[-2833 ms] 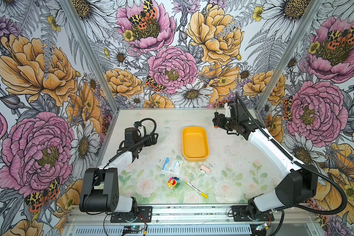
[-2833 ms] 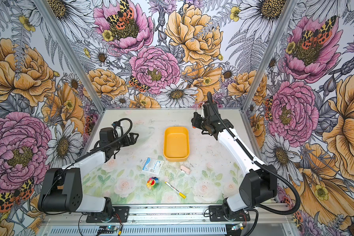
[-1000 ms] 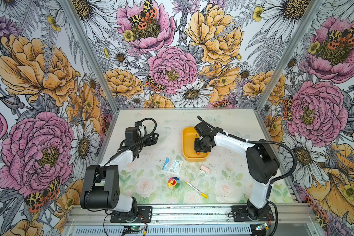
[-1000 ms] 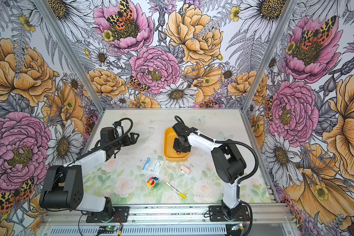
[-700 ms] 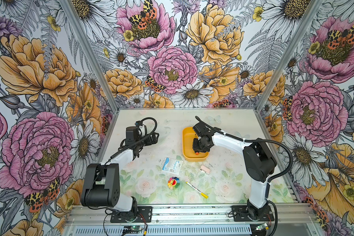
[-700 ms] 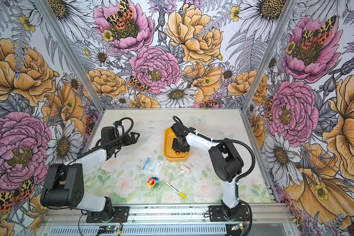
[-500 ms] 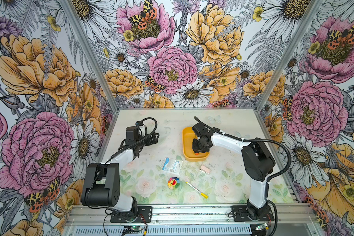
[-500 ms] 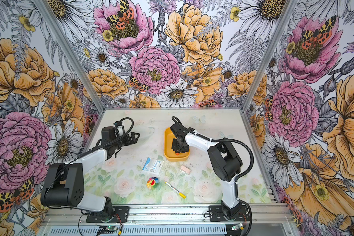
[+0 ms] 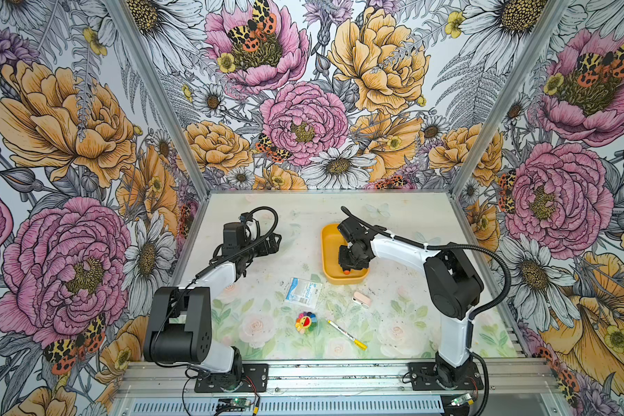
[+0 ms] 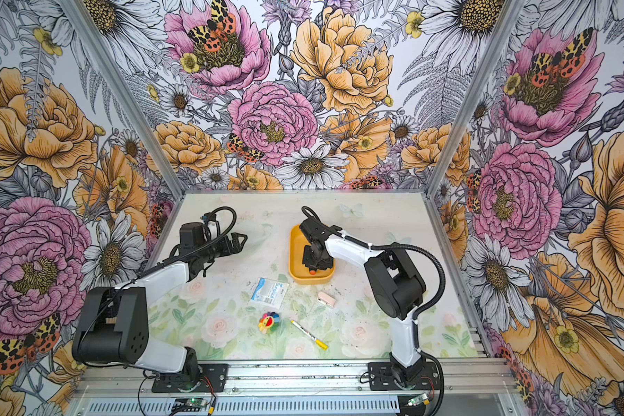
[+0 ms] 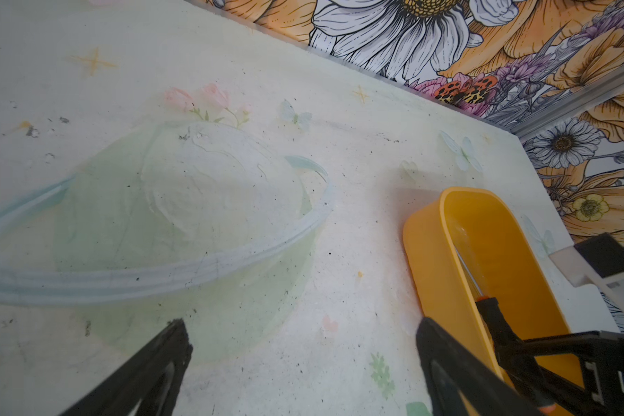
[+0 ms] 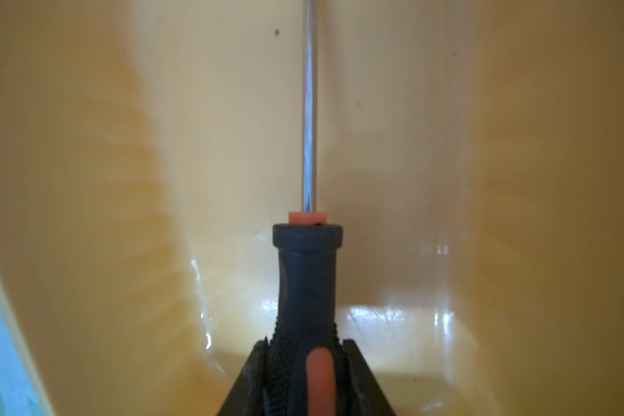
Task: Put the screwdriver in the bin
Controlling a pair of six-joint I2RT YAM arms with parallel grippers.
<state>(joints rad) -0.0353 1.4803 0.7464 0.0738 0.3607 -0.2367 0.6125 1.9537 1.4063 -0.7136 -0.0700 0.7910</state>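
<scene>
Right gripper (image 12: pixel 304 347) clamped on black handle of slim orange-ended metal-shaft screwdriver (image 12: pixel 307 273), low inside shallow yellow-orange plastic bin (image 9: pixel 324 252), shaft along its length. Left gripper (image 11: pixel 303 331) jaws apart, left of bin.

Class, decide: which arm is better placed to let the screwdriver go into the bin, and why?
Right. The right claw is shut on the screwdriver by its handle, low inside the bin. The left claw hangs open and empty over the table, apart from the bin.
</scene>
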